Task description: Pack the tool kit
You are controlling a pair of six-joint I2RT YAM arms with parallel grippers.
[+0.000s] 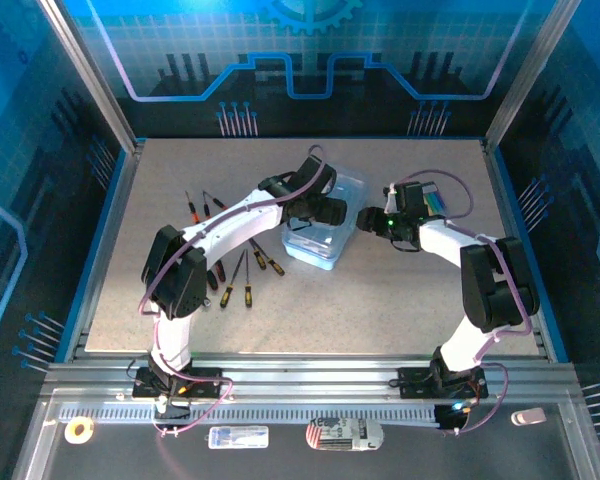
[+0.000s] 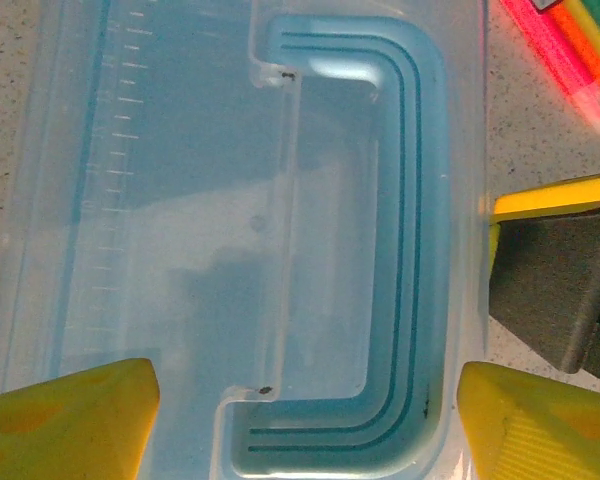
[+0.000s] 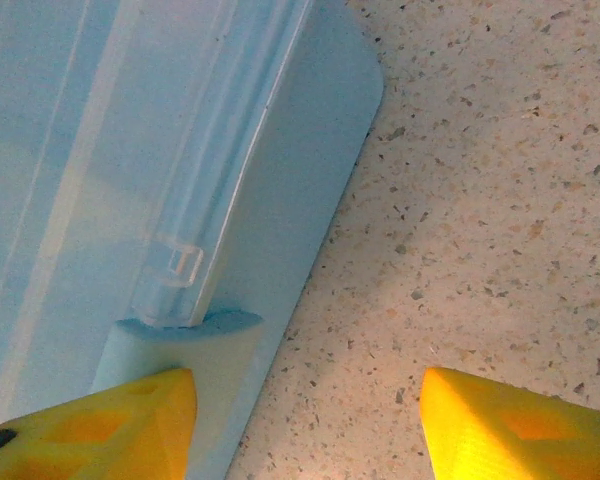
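Note:
The translucent blue tool case (image 1: 315, 248) lies shut in the middle of the table. Several screwdrivers (image 1: 248, 282) with dark and orange handles lie loose to its left. My left gripper (image 1: 330, 212) hovers over the lid (image 2: 180, 200), open. Its yellow fingers (image 2: 70, 420) straddle the moulded handle recess (image 2: 400, 250), and nothing is held. My right gripper (image 1: 368, 222) is at the case's right edge, open. In the right wrist view its left finger (image 3: 100, 430) is over the case's rim (image 3: 280, 200) and the other over bare table. One right finger (image 2: 555, 290) shows beside the case.
A set of bright pink, orange and green pieces (image 1: 435, 200) lies just behind my right gripper, also seen as coloured bars (image 2: 570, 45) past the case's corner. Two more screwdrivers (image 1: 193, 205) lie further back left. Speckled table (image 3: 480, 200) spreads to the right.

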